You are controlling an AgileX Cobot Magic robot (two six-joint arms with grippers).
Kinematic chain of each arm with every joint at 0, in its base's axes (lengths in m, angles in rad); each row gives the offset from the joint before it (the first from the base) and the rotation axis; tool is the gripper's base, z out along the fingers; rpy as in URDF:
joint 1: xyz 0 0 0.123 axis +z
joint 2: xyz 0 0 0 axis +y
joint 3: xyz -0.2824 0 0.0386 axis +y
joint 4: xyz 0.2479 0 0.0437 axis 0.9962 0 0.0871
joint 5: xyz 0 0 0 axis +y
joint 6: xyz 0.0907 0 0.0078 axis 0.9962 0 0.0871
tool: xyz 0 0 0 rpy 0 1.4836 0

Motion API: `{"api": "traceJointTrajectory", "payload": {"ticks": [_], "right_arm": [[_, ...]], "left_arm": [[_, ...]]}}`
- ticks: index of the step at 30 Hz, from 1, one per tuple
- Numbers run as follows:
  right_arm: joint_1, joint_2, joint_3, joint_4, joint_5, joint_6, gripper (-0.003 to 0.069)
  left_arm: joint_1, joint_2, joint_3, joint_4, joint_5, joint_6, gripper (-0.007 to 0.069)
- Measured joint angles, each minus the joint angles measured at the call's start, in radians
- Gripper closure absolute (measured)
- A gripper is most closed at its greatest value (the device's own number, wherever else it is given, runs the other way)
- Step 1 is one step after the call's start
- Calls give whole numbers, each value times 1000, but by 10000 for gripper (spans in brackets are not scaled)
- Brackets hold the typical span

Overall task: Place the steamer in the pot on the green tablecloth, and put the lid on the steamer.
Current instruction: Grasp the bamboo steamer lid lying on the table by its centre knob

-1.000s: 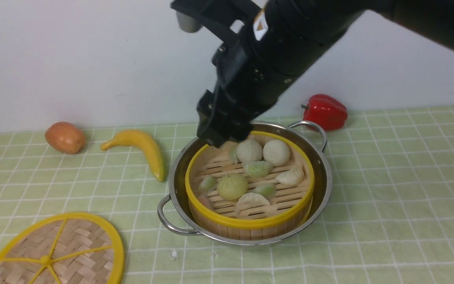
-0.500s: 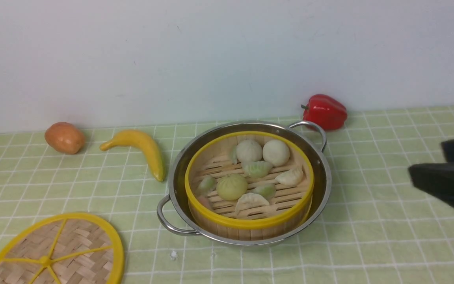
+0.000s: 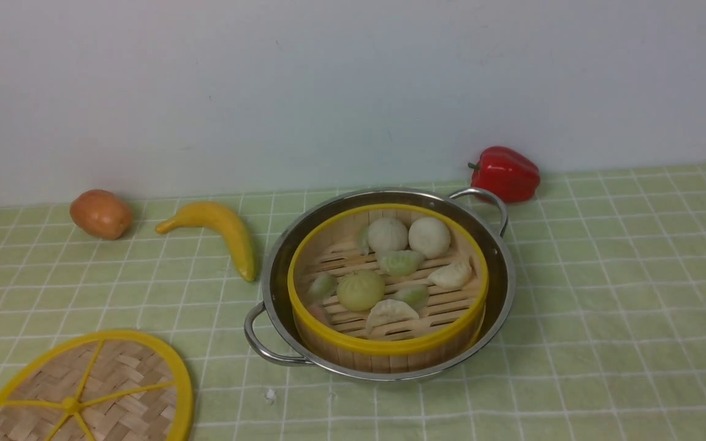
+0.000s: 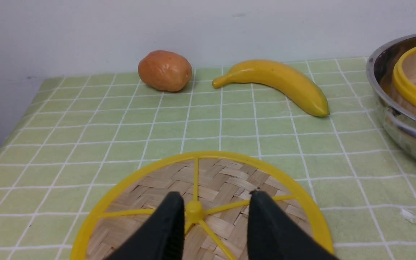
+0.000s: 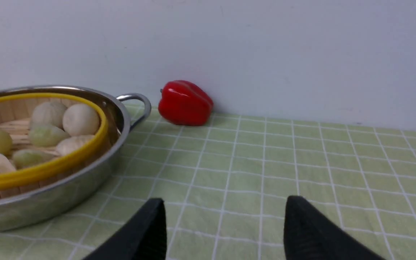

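Note:
The steamer (image 3: 390,346), a bamboo basket with yellow rims holding toy buns and dumplings, sits inside the shiny pot (image 3: 503,275) on the green tablecloth (image 3: 604,306). The lid (image 3: 114,392), a woven disc with yellow spokes, lies flat on the cloth at the front left. Neither arm shows in the front view. In the left wrist view my left gripper (image 4: 213,195) hovers over the lid (image 4: 226,177), jaws apart either side of its centre hub (image 4: 193,209), holding nothing. My right gripper (image 5: 224,204) stands wide open over bare cloth, to the right of the pot (image 5: 67,187).
A brown potato (image 3: 101,213) and a yellow banana (image 3: 224,233) lie at the back left. A red pepper (image 3: 505,173) rests by the wall behind the pot's right handle (image 3: 488,199). The cloth's left edge (image 4: 13,122) drops off beside the lid.
The right arm, which hung over the steamer's far rim, has swung away to the right and left the front view. The steamer, pot and lid have not moved.

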Motion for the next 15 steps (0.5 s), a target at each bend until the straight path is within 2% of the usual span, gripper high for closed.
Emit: {"api": "traceJointTrajectory", "payload": {"ticks": [7,15], "right_arm": [[-20,-72,122,-2,-6,7,222],[-20,-72,132,-2,-36,7,222]], "left_arm": [[0,0,0,0,-1,0,382],[0,0,0,0,-1,0,382]]}}
